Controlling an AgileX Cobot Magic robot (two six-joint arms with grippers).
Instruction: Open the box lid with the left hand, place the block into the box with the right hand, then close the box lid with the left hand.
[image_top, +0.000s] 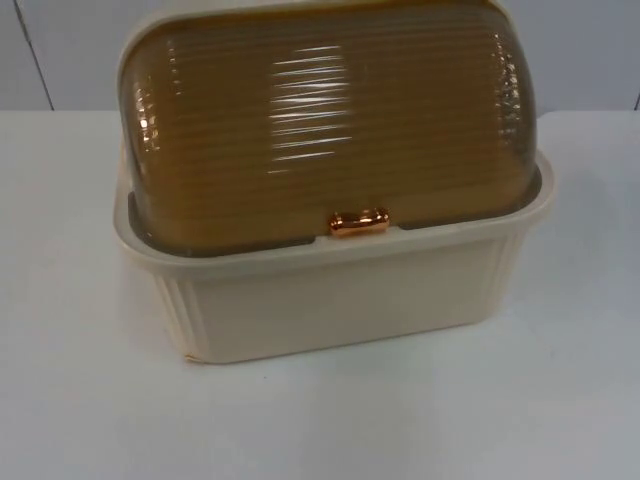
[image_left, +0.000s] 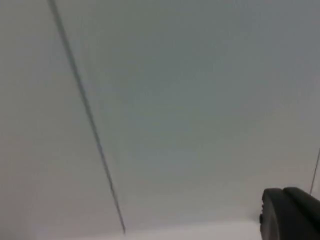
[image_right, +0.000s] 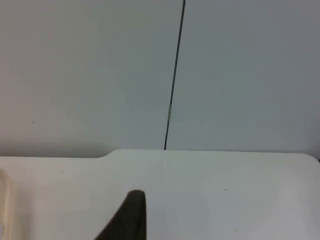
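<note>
White table top (image_top: 60, 400) running back to a grey partition wall (image_top: 60, 50), and pretty much everything is happening around one thing: the cream box (image_top: 340, 300) sitting in the middle of the table. Its ribbed amber lid (image_top: 330, 130) is sitting fully down over the box, with the little copper-coloured handle (image_top: 358, 223) resting right at the front rim of the box. So nothing's opened yet, by my reading.

The left gripper (image_left: 292, 212) is waiting away from the box, looking at the wall and a dark seam in it; I'm only seeing one black fingertip, so I can't tell if it's spread or pinched. Same story for the right gripper (image_right: 127, 217): it's hanging over the table beside a cream edge that I'm guessing is the box, and I can't tell its grip state either.

I'm not spotting the block anywhere.

What's worrying me: that handle is small and shiny, so the left fingers could be slipping off it, or pushing the light box backwards instead of rolling the lid up.

No brand, label or writing I can read on anything.
</note>
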